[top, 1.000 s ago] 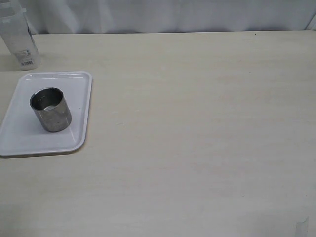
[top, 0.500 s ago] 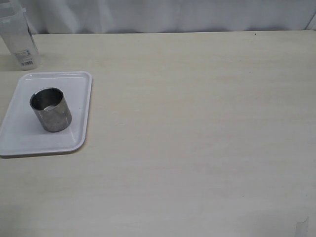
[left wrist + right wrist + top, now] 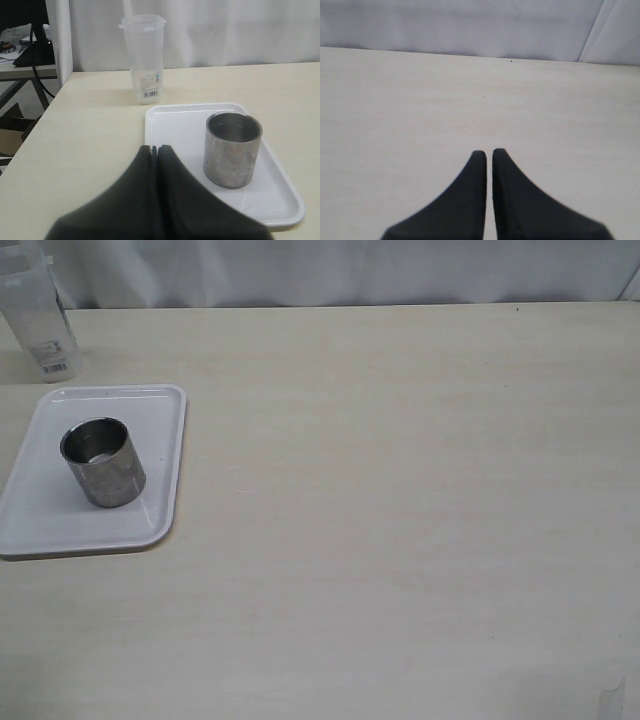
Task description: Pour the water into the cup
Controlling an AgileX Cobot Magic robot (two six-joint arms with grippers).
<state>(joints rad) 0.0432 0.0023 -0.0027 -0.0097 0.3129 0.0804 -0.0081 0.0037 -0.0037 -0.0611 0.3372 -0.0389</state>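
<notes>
**A:** Where do things stand, and how are your fingers?

**B:** My left gripper has its fingers pressed together on nothing, and my right gripper is nearly the same, only a thin slit between the tips, also holding nothing. The cup stands upright on the white tray, near the left side of the table. The plastic container stands beyond the tray, close to its far edge but apart from it.

**A:** Any water in view?

**B:** I cannot tell. The container is cloudy and I see no clear level in it. The cup's inside glints, but that could be bare metal.

**A:** What could go wrong?

**B:** I judge the container is my source, and it is tall, narrow and thin-walled. A hard squeeze could buckle it and push liquid out; a loose one could let the smooth plastic slip as I tilt. It also looks to have a lid on top, which may block the pour. The cup is short, so a fast tilt could overshoot its rim onto the tray.

**A:** And the surfaces?

**B:** Brushed steel cup, plain cylinder, no handle. Glossy tray with a raised lip and rounded corners. Pale matt table.
</notes>
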